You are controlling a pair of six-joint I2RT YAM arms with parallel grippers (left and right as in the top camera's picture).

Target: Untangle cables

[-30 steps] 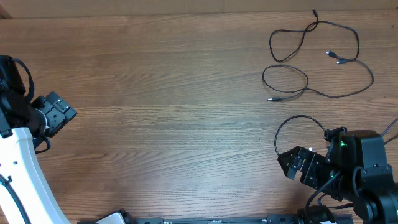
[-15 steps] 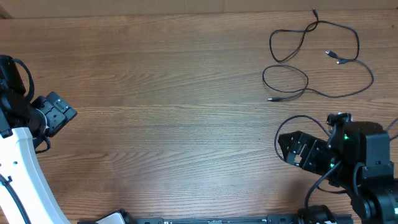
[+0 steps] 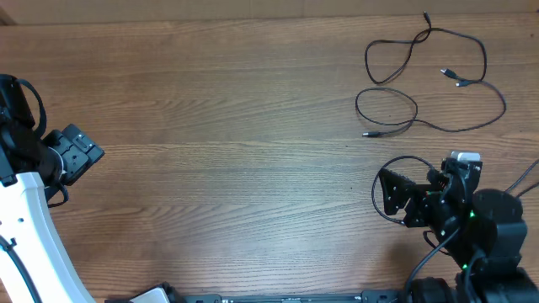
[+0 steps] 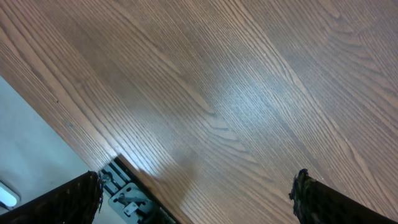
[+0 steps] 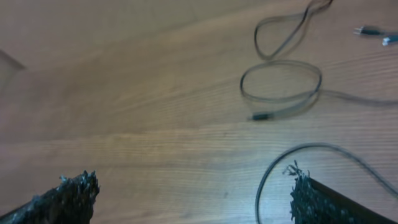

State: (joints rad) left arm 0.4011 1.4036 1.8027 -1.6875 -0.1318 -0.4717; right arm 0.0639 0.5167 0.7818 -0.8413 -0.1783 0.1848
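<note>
A wooden table [image 3: 236, 126] with long, fine grain fills the overhead view. At its left edge stands the left arm [image 3: 25, 219], white below and black above, with the left gripper [image 3: 88, 153] pointing right over bare wood. In the left wrist view its two dark fingers [image 4: 74, 199] sit at the lower corners of the picture, spread wide with nothing between them. Past them are the table's near-left edge and a small metal bracket [image 4: 127, 199]. At the near right is the right arm [image 3: 493, 227], a bulky black body with a small green light. A thin black cable on the table curves out in an arc to its left. The right gripper [image 3: 389, 195] points left and slightly towards the far side, with its jaws also fully apart and holding nothing. In the right wrist view its rough black fingertips [image 5: 71, 190] frame the lower corners. The other cables [image 3: 416, 106] lie at the far right of the table, well apart from both grippers and touched by neither. They are thin black cords in loose loops that cross one another: one rounded loop nearer the middle, another beyond it, and a wide sweep out towards the right edge. One dark plug end [image 3: 367, 134] rests at the near-left tip of the tangle. A pair of small silvery plug ends [image 3: 452, 77] lies inside the wide right-hand sweep.
</note>
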